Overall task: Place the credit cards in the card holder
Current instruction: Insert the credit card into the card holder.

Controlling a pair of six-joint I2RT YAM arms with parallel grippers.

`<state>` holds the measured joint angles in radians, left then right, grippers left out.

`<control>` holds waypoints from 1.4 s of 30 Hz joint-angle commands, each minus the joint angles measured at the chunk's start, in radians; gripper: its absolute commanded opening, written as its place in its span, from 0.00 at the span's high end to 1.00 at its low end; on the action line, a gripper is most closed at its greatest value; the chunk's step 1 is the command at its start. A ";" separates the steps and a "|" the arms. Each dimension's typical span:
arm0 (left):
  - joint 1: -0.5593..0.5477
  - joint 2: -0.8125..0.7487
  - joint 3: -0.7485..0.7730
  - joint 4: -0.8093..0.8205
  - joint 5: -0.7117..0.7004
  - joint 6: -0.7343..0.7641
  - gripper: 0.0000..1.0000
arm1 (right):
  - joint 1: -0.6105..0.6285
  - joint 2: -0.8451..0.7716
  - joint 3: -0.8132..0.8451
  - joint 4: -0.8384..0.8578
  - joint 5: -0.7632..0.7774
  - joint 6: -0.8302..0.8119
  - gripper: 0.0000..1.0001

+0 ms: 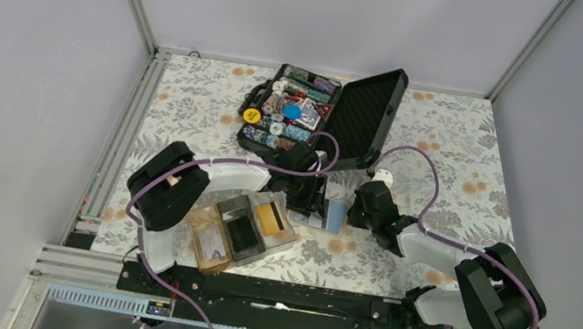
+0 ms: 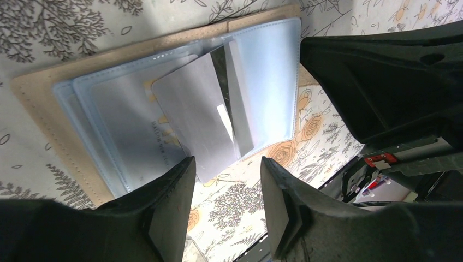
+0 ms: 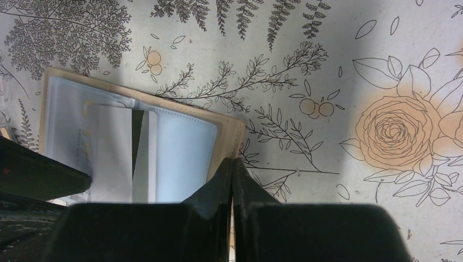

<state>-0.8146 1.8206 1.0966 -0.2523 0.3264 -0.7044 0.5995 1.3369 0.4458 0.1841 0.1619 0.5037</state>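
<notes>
An open tray lies near the left arm's base, with a gold-orange credit card in its right compartment. Between the two grippers lies the card holder, a tan wallet with clear sleeves. Another credit card, pale in the glare with a black stripe, sticks halfway out of a sleeve. My left gripper hovers open just past that card's free edge, nothing between its fingers. My right gripper is shut, its tip resting at the wallet's tan edge.
An open black chip case full of chips stands behind the wallet, lid up to the right. The right arm's black body fills the right side of the left wrist view. The floral cloth covers the table.
</notes>
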 commanded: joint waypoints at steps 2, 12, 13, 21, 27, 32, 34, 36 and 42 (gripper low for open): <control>-0.026 0.025 0.045 0.054 0.001 -0.032 0.50 | -0.003 -0.008 0.034 -0.019 -0.025 -0.024 1.00; -0.042 0.049 0.052 0.119 -0.030 -0.055 0.51 | -0.003 -0.018 0.035 -0.024 -0.033 -0.020 1.00; -0.044 0.050 0.051 0.129 -0.025 -0.060 0.51 | -0.003 -0.026 0.036 -0.030 -0.030 -0.018 1.00; -0.051 0.054 0.049 0.190 -0.016 -0.066 0.51 | -0.004 -0.094 0.040 -0.096 0.018 -0.006 1.00; -0.051 -0.020 0.052 0.088 -0.154 -0.004 0.49 | -0.003 -0.129 0.045 -0.123 0.049 0.002 1.00; -0.051 -0.025 0.044 0.039 -0.209 -0.008 0.43 | -0.003 -0.119 0.050 -0.128 0.046 0.004 1.00; -0.052 -0.024 0.031 0.036 -0.224 -0.021 0.43 | -0.004 -0.113 0.052 -0.129 0.042 0.007 1.00; -0.052 -0.027 0.018 0.033 -0.238 -0.032 0.43 | -0.003 -0.109 0.052 -0.128 0.034 0.012 1.00; -0.051 -0.023 0.014 0.034 -0.272 -0.037 0.38 | -0.003 -0.103 0.049 -0.121 -0.003 0.023 0.97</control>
<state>-0.8665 1.8301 1.1175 -0.1940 0.1318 -0.7425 0.5991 1.2297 0.4614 0.0570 0.1703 0.5133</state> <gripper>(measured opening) 0.601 0.018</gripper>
